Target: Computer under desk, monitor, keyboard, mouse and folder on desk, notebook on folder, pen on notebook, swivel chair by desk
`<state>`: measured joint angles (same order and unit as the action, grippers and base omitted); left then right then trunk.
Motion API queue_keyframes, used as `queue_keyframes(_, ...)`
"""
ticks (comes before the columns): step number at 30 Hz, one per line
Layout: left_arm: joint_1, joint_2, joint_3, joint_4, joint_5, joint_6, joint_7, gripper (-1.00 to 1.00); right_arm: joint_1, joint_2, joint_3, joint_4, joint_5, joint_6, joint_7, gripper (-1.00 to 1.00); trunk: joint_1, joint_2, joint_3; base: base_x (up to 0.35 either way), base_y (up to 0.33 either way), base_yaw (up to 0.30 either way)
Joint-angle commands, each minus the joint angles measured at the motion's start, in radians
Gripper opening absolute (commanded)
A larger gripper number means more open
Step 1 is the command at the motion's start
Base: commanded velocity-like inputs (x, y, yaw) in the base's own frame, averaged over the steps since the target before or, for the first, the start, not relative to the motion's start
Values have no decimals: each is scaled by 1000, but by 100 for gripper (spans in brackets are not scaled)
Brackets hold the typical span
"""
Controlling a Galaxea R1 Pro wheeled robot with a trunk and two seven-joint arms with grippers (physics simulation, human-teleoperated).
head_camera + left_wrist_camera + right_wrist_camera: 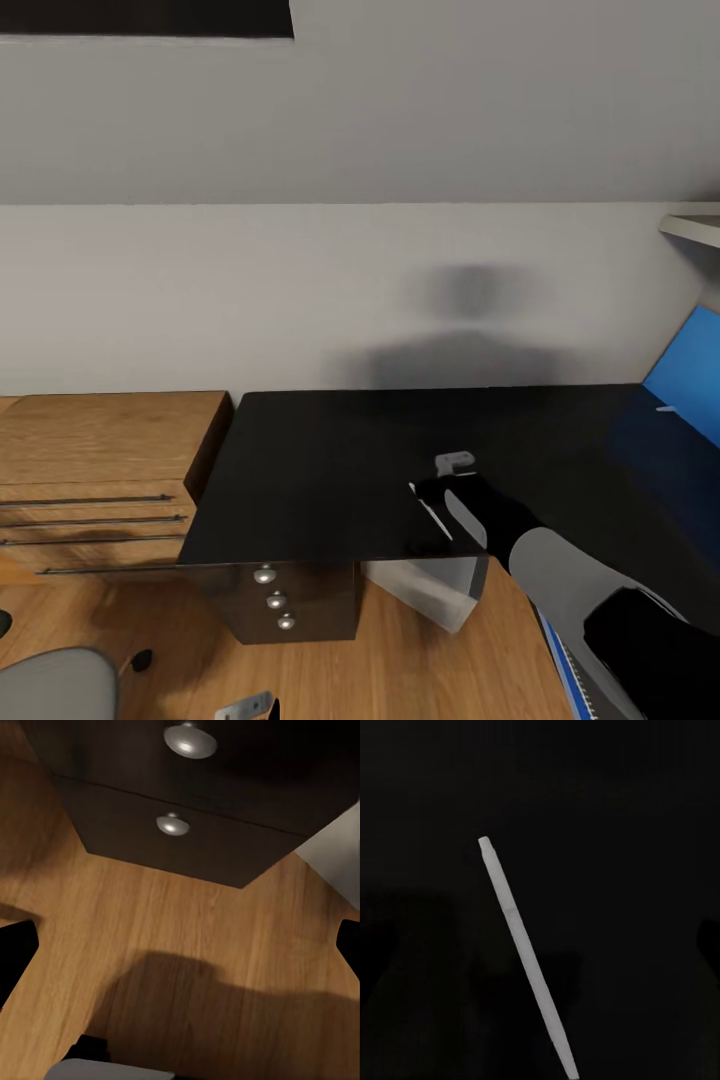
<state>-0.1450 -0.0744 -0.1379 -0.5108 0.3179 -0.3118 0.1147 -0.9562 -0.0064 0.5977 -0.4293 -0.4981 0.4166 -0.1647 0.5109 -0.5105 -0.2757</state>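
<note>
So the pen (525, 960) is a thin white stick, and in the right wrist view it runs slanted across the black bench top, one end passing out of the picture's edge. In the head view the pen (432, 512) sits near the bench's front edge, right at the right tool (440, 495). Pretty sure the tool is touching it or just over it, but whether the fingers are clamped on it or slack I honestly can't tell, the black tool blends into the black bench (330, 460).

Rest of the bench top looks bare and glossy, with a shadow on the wall behind it. The drawers (275, 600) are closed, three round silver knobs in a column; the left wrist view looks at two of those knobs (173, 824) from low over the wood floor (187, 922).

Under the bench, a light grey box shows, that's the computer (430, 585). A blue panel (690, 370) leans at the far right. A wooden drawer unit (100, 470) stands touching the bench's left end. A bit of the grey chair (55, 685) pokes in at the lower left.

Left tool (250, 708) hangs low over the floor near the drawers; open or closed, can't tell.
</note>
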Motion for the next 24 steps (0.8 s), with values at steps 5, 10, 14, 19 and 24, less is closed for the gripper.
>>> queue_keyframes(5,-1,2,-8,0,6,-37,15,100,-1,-1,19,-2,-9,4,6,100,0,-2,-2,6,0,0)
queue_keyframes(10,-1,2,-8,0,6,-46,16,100,-1,0,33,-2,-8,5,26,100,0,-2,-2,1,0,0)
queue_keyframes(14,-1,2,-9,0,5,-48,16,100,-1,1,83,-3,-8,5,50,100,0,-2,-2,0,0,0)
queue_keyframes(19,-1,1,-9,0,4,-48,17,100,-1,2,127,-3,-8,4,60,100,0,-2,-2,0,0,0)
queue_keyframes(24,-1,1,-10,0,4,-47,16,100,-1,1,147,-3,-8,5,64,100,0,-2,-2,0,0,0)
